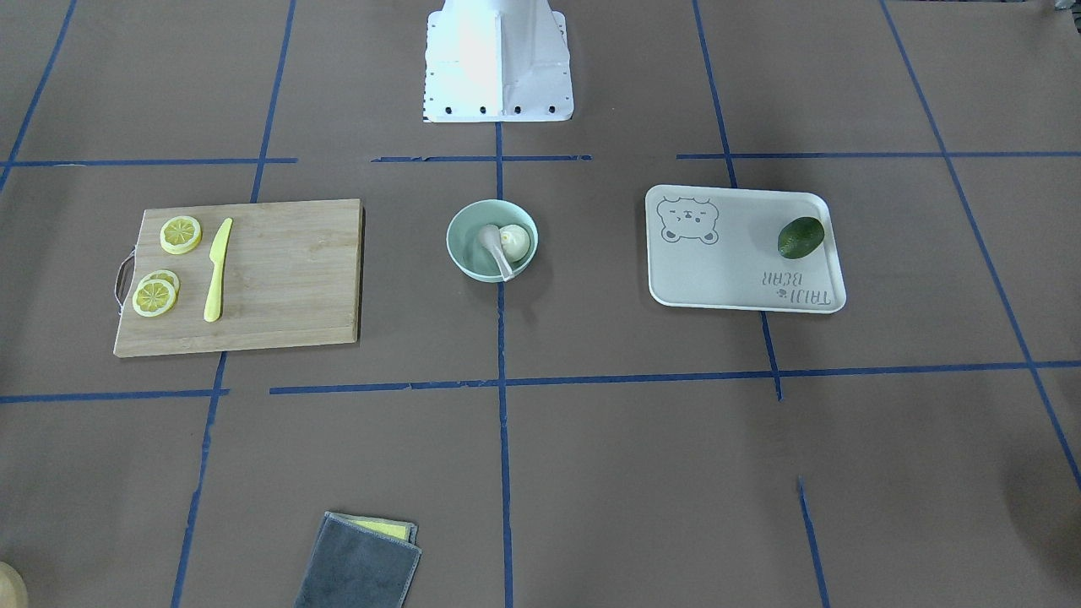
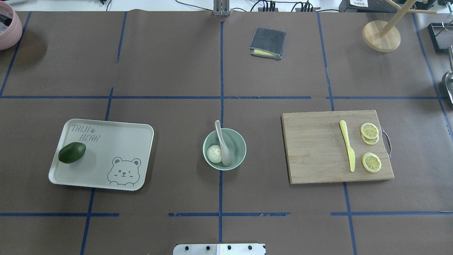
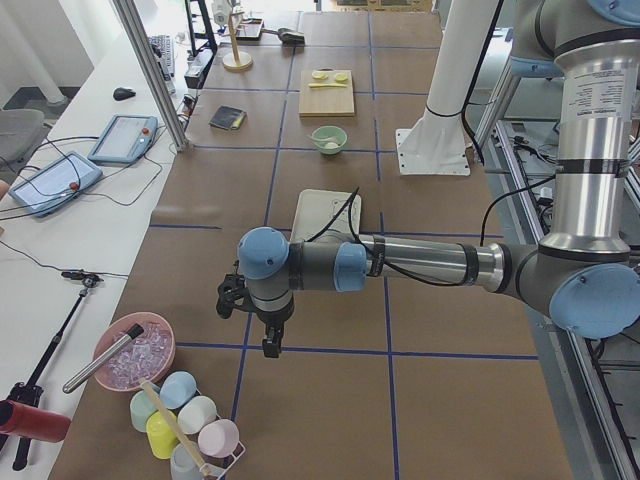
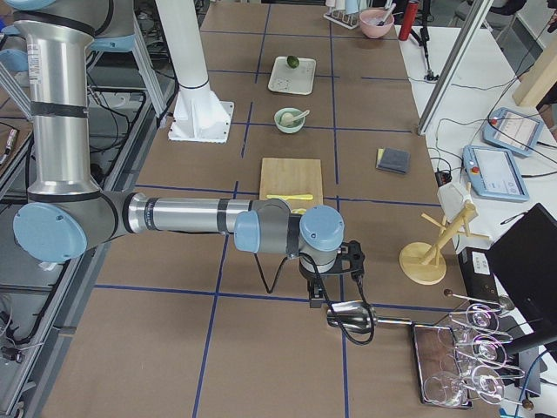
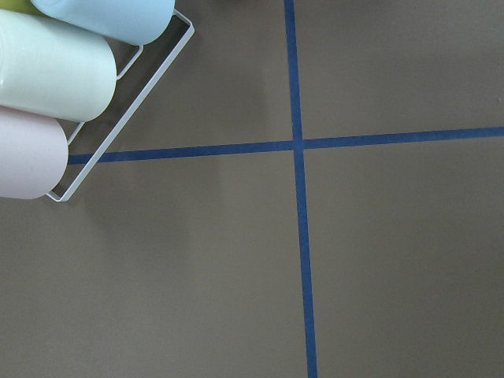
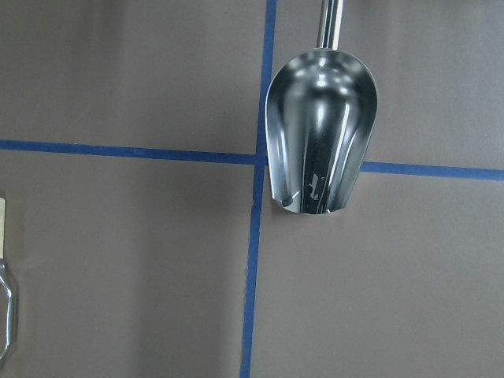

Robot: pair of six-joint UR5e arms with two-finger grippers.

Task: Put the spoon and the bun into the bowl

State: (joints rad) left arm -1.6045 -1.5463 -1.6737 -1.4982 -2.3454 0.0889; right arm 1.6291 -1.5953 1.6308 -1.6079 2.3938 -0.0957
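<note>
The only writing that can be read is on the tray: "TAIJI BEAR", with a drawn bear face in the opposite corner. A dark green fruit lies on this tray, near the words.

The bowl stands in the middle of the counter, between the tray and the board. Inside it is the bun, on the side toward the tray. The spoon is in the bowl too, with its scoop down beside the bun, touching it. Its handle leans on the rim on the side away from the robot and sticks out a little.

On the board lie a yellow knife and lemon slices; two of the slices overlap. A folded grey cloth lies at the far side of the counter.

Both arms are well apart from the bowl, at the two ends of the counter. The left tool hangs over bare counter near a wire rack that holds pastel cups lying on their sides. The right tool hangs near a metal scoop, which lies on a crossing of blue tape. Each tool shows only in a side view, so I cannot tell if it is wide or narrow.
</note>
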